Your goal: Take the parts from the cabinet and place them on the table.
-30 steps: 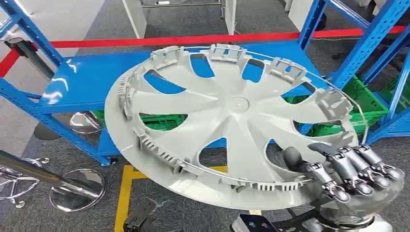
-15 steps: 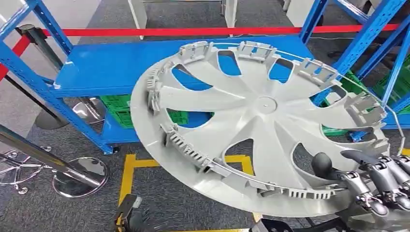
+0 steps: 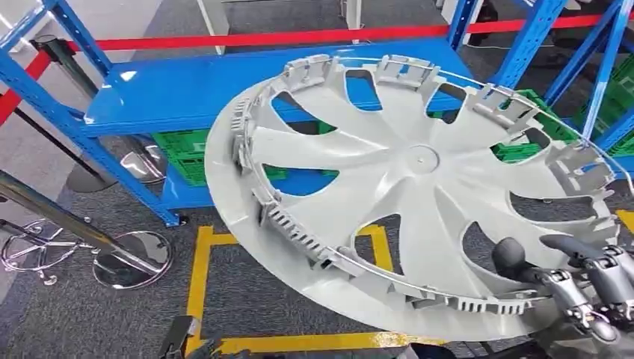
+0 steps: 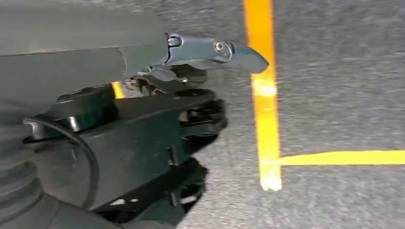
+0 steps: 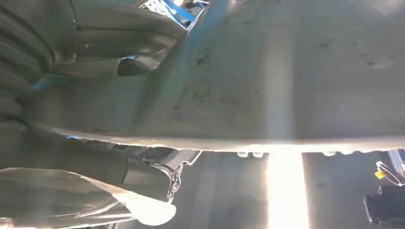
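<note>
A large grey wheel cover (image 3: 419,194) with curved spokes and clips round its rim tilts in front of me, inner side up. My right hand (image 3: 583,288) grips its near right rim, thumb on top and fingers over the edge. In the right wrist view the cover's underside (image 5: 286,71) lies close against the hand (image 5: 71,191). My left hand (image 4: 210,50) hangs over the grey floor, one dark finger stretched out straight and nothing in it.
The blue cabinet shelf (image 3: 187,90) stands behind the cover, with green crates (image 3: 183,161) on the level below. A red barrier tape (image 3: 224,37) runs behind it. A chrome stanchion base (image 3: 134,258) stands at the left. Yellow floor lines (image 3: 198,284) mark the carpet.
The whole picture has shifted, so the camera has moved. The wheel cover stays in my right hand and now sits further right in the view.
</note>
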Tool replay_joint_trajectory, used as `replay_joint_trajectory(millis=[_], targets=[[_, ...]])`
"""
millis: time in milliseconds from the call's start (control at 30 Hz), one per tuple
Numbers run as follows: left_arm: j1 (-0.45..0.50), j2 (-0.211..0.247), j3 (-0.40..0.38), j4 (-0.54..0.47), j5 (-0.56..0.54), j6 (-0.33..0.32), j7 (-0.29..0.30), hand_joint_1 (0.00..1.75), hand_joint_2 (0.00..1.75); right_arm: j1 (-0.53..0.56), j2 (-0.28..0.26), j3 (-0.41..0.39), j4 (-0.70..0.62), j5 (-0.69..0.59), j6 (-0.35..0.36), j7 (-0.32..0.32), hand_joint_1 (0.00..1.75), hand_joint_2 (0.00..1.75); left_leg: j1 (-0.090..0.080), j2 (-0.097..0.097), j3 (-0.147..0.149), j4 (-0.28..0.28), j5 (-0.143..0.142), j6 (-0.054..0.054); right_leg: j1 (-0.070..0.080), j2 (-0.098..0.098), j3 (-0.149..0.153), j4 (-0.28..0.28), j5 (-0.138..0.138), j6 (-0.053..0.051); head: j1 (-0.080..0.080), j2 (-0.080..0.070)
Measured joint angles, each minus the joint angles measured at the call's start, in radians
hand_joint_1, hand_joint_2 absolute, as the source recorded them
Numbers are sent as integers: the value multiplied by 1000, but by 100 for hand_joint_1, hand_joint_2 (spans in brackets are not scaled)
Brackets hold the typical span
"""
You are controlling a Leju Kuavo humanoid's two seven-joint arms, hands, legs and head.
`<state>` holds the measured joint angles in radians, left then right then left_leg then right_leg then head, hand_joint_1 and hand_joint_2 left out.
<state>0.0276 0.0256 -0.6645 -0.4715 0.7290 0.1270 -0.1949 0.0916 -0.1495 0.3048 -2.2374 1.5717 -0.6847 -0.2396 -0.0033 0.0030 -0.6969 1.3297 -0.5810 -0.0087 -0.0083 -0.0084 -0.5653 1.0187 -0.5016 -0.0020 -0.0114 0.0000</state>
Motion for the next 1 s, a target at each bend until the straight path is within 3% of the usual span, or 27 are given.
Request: replay_joint_trajectory(millis=[33, 67, 100, 133, 167, 233, 267, 300, 333, 400, 433, 467, 500, 567, 600, 633, 667, 700, 767, 800, 833, 867, 900, 933, 967, 1000], targets=[[2, 0, 0, 9, 1, -1, 1, 0, 175, 0, 0, 0, 0, 0, 0, 0, 175, 175, -2, 0, 40, -45, 37, 8, 4, 1, -11, 2, 7, -1, -1, 0], [3, -1, 0, 17, 1, -2, 2, 0, 175, 0, 0, 1, -2, 0, 0, 0, 175, 175, -5, -1, 99, -129, 68, 22, 9, 2, -21, 2, 15, -1, -2, 0], [3, -1, -1, 26, 1, -2, 2, 0, 175, 0, 0, 2, -4, 0, 0, 0, 175, 175, -12, -3, 157, -216, 75, 38, 10, 3, -26, 2, 21, -2, -1, 0], [2, 1, -1, 35, 1, -2, 1, 0, 175, 0, 0, 2, -6, 0, 0, 0, 175, 175, -18, -4, 202, -292, 51, 56, 17, 2, -33, 4, 27, 2, 0, 0], [4, 0, -1, 43, 0, -3, -2, 0, 175, -1, 0, 2, -7, 0, 0, 0, 175, 175, -18, -5, 214, -332, 45, 50, 10, 0, -37, 5, 39, 8, 0, 0], [2, -1, -2, 56, 0, -6, -5, 0, 175, -3, 0, 3, -7, 0, 0, 0, 175, 175, -28, -6, 203, -333, 59, 51, 0, -2, -50, -3, 59, 23, -2, 0], [5, -4, -3, 62, 0, -7, -6, 0, 175, -3, 0, 3, -8, 0, 0, -1, 175, 175, -25, -5, 198, -344, 80, 54, 5, -1, -52, -9, 68, 30, -1, 0], [3, -6, -3, 66, 0, -8, -7, 0, 175, -1, -1, 4, -8, 0, 0, -1, 175, 175, -15, 1, 204, -377, 86, 54, 4, 2, -63, 1, 36, 33, -3, 0], [1, -4, -3, 71, 0, -9, -8, 0, 175, -2, -2, 4, -8, 0, 0, -1, 175, 175, -14, -1, 191, -374, 97, 64, 5, 5, -87, 32, -11, 37, -2, 0], [-2, -10, -3, 76, -1, -13, -10, 0, 175, -2, -3, 5, -8, 0, 0, -1, 175, 175, -13, 1, 164, -363, 109, 66, 0, 6, -119, 176, -112, 45, 4, 0], [-3, -11, -4, 78, -1, -14, -10, 0, 175, -2, -3, 6, -8, 0, 0, -1, 175, 175, -13, 2, 151, -355, 115, 65, -1, 5, -130, 243, -139, 50, 4, 0], [-4, -12, -4, 80, -1, -14, -10, 0, 175, -2, -3, 6, -8, 0, 0, -1, 175, 175, -13, 4, 136, -345, 120, 64, -2, 5, -132, 288, -135, 53, 6, 0], [-5, -13, -4, 82, -1, -14, -10, 0, 175, -2, -3, 6, -7, 0, 0, 0, 175, 175, -12, 6, 120, -335, 125, 62, -4, 5, -116, 292, -102, 57, 6, 0], [-7, -15, -4, 85, -1, -14, -10, 0, 175, -2, -4, 6, -8, 0, 0, 0, 175, 175, -9, 6, 87, -314, 134, 55, -9, 5, -38, 199, -27, 63, 5, 0], [-8, -16, -4, 86, -1, -14, -10, 0, 175, -3, -4, 6, -7, 0, 0, 0, 175, 175, -8, 6, 72, -301, 139, 49, -12, 5, 24, 113, -16, 66, 5, 0], [-9, -16, -4, 87, -1, -14, -10, 0, 175, -5, -4, 6, -7, 0, 0, 0, 175, 175, -13, 4, 58, -291, 143, 43, -9, 6, 74, 35, -65, 69, 7, 0], [-9, -16, -5, 88, -4, -14, -11, 0, 175, -4, -4, 7, -9, 0, 0, 0, 175, 175, -13, 3, 53, -283, 149, 38, -7, 10, 100, -7, -76, 53, 4, 0], [-10, -16, -5, 90, -9, -14, -11, 0, 175, -2, -5, 7, -9, 0, 0, 0, 175, 175, -13, 2, 50, -282, 162, 34, -5, 9, 82, 1, -69, 47, 4, 0], [-10, -15, -10, 96, -35, -6, -12, 0, 175, -4, -5, 8, -9, 0, 0, 0, 175, 175, -12, 2, 42, -288, 183, 24, -1, 8, 74, 5, -56, 30, 3, 0], [-10, -10, -17, 101, -50, -2, -12, 0, 175, -5, -5, 8, -9, 0, 0, 0, 175, 175, -9, -1, 35, -281, 166, 17, -10, 1, 52, 1, -40, 19, 6, 0], [-10, -7, -31, 103, -71, 0, -11, 0, 175, -6, -4, 10, -8, 0, 0, -2, 175, 175, -8, -2, 28, -257, 106, 6, -9, 0, 43, 1, -27, 6, 2, 0], [-12, -2, -44, 105, -92, 0, -10, 0, 175, -8, -4, 11, -8, 0, 0, -2, 175, 175, -4, -2, 19, -204, 41, -1, -9, 0, 31, 1, -14, 0, -2, 0], [-15, 3, -59, 108, -110, -2, -7, 0, 175, -8, -5, 12, -8, 0, 0, -3, 175, 175, -1, -2, 7, -130, -20, -6, -8, -1, 13, 3, 2, -2, -2, 0], [-17, 6, -69, 109, -120, -2, -5, 0, 175, -9, -5, 13, -7, 0, 0, -4, 175, 175, 2, -2, 0, -59, -58, -10, -8, -2, -6, 3, 16, -2, -3, 0], [-20, 9, -82, 111, -130, -3, -4, 0, 175, -10, -5, 14, -6, 1, 0, -5, 175, 175, 4, -2, 1, -9, -68, -12, -8, -2, -24, 5, 30, -2, -3, 0], [-21, 13, -90, 112, -136, -3, -2, 0, 175, -10, -4, 16, -5, 1, 0, -5, 175, 175, 5, -2, 17, 5, -47, -13, -8, -3, -45, 5, 44, -1, -3, 0]])
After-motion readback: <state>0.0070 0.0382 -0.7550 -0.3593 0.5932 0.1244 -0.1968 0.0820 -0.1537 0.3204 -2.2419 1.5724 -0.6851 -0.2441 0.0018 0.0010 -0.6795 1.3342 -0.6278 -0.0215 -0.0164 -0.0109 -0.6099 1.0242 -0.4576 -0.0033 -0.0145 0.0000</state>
